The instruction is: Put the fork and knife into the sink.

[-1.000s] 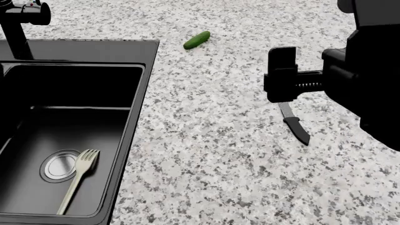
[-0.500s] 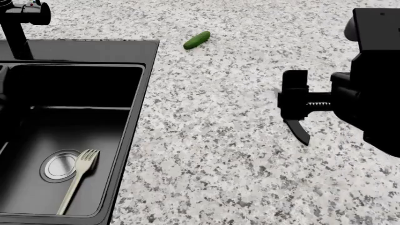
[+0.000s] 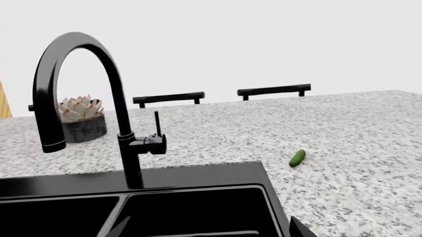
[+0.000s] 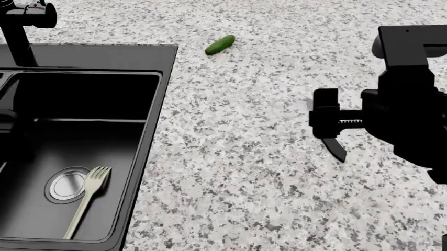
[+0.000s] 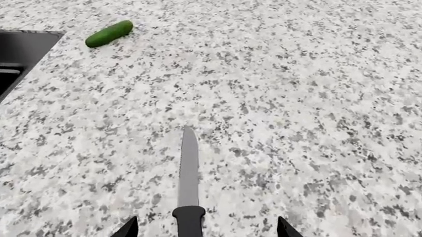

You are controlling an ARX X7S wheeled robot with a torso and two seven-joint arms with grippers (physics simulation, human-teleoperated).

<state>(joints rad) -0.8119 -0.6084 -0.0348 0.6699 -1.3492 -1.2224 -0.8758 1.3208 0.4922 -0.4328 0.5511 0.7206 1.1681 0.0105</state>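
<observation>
Right black gripper (image 4: 344,121) hangs over the grey-bladed, black-handled knife (image 5: 188,187) flat on the speckled granite counter (image 4: 237,157), jaws apart, nothing held. Left gripper over the sink. Cream-white fork (image 4: 87,206) already lies in the glossy black sink (image 4: 150,151); knife remains.

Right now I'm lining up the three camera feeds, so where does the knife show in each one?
Head view: the knife lies on the counter at the right, mostly hidden under the right gripper.
Right wrist view: knife low and central, between the fingertips.
Left wrist view: not in it.
Shared landmark: the cucumber, seen in all three.
</observation>
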